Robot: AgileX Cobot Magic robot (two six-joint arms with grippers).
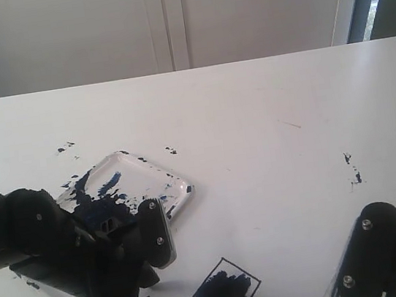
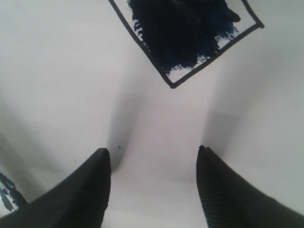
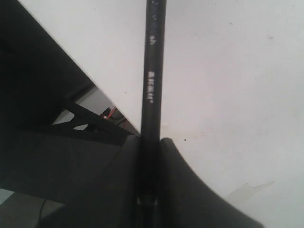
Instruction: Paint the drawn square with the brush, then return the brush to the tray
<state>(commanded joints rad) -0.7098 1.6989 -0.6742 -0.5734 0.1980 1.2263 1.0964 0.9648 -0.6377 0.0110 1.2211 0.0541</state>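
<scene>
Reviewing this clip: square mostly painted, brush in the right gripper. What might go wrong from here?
1. The open left gripper hangs beside the drawn square and its arm covers part of the tray; returning the brush, held in the right gripper, may collide with it.
2. A white strip is unpainted along one edge of the square; filling it risks crossing the outline.
3. The dark tip may drip on the table, already specked.
</scene>
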